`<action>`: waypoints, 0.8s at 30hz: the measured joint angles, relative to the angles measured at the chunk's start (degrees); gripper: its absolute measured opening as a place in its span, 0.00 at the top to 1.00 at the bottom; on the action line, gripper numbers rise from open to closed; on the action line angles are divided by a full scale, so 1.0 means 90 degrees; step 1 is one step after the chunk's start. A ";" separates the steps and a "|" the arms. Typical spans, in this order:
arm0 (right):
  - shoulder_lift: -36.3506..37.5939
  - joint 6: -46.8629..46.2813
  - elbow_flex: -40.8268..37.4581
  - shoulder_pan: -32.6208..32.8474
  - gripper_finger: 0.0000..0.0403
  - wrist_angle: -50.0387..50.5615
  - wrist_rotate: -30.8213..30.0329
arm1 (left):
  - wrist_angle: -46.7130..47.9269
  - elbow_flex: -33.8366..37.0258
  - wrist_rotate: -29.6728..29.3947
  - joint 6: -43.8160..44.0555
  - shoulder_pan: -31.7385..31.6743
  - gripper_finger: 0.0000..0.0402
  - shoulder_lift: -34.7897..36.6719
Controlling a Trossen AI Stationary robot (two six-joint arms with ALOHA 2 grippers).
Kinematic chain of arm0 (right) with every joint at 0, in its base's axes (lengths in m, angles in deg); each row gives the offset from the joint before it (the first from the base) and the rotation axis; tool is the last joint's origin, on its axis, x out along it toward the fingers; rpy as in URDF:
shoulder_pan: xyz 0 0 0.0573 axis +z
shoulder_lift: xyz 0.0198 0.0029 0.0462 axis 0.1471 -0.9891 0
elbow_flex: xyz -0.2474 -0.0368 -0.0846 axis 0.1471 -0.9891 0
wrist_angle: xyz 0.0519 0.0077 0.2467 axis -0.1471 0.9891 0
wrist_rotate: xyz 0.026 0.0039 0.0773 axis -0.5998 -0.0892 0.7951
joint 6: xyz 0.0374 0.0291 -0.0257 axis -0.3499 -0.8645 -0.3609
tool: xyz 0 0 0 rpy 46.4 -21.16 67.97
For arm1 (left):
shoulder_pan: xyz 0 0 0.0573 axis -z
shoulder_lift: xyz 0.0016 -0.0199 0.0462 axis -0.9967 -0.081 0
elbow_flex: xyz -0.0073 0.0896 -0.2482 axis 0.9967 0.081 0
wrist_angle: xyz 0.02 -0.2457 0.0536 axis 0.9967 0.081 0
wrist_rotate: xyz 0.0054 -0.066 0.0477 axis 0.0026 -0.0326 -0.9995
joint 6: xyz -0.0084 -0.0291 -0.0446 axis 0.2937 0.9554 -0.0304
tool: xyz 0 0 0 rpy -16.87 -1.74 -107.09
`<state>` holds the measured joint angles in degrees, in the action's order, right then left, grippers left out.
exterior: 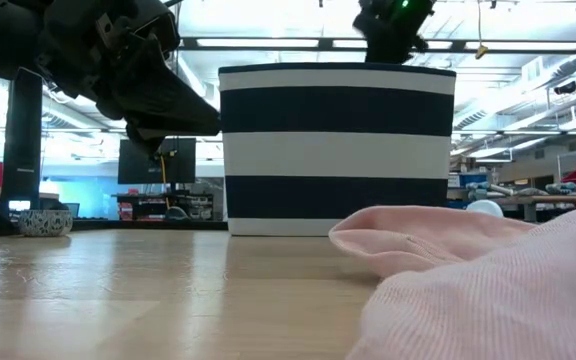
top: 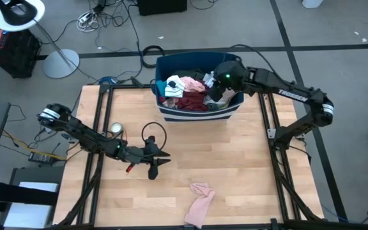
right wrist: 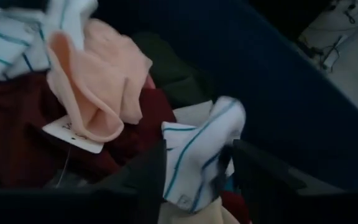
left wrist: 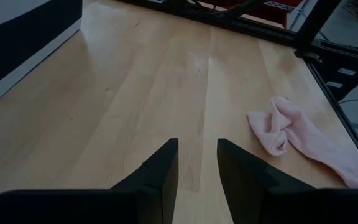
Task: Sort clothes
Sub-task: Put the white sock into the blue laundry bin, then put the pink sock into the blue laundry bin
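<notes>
The pale wooden table (top: 235,166) carries a navy-and-white striped bin (top: 200,114) at its far edge, heaped with clothes (top: 187,96). My right gripper (right wrist: 197,171) is down inside the bin's right end, its fingers opening around a white sock with teal stripes (right wrist: 197,155), a peach garment (right wrist: 98,81) lying just beside it. My left gripper (left wrist: 197,165) hangs low over the table's middle, fingers narrowly parted and holding nothing. A pink garment (top: 200,201) lies at the near edge, to that gripper's right and well apart.
</notes>
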<state>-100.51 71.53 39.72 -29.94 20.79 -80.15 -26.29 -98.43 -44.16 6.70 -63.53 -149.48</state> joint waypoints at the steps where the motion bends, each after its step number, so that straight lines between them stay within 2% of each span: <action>1: 0.0106 0.0000 0.0000 0.0019 0.54 0.0001 0.0007 | 0.0007 0.0000 0.0000 0.0000 0.0000 0.71 0.0000; 10: 0.1345 -0.0008 0.0002 0.0424 0.47 0.0178 0.0568 | 0.0032 0.0000 0.0000 0.0002 0.0000 0.71 0.0002; 14: 0.1777 -0.0548 0.0002 0.0801 0.47 0.0518 0.1050 | -0.0218 0.0000 -0.0002 0.0017 0.0000 0.71 -0.0001; 17: 0.1972 -0.0867 0.0002 0.1193 0.48 0.0904 0.1331 | -0.0457 0.0000 -0.0002 -0.0042 0.0000 0.71 -0.0001; 24: 0.1975 -0.1718 0.0005 0.2278 0.48 0.2060 0.1254 | -0.0781 -0.0034 0.0139 -0.0040 0.0005 0.71 -0.0146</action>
<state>-82.74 56.07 39.76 -9.44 39.33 -68.87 -33.32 -98.73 -42.91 6.34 -63.49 -150.79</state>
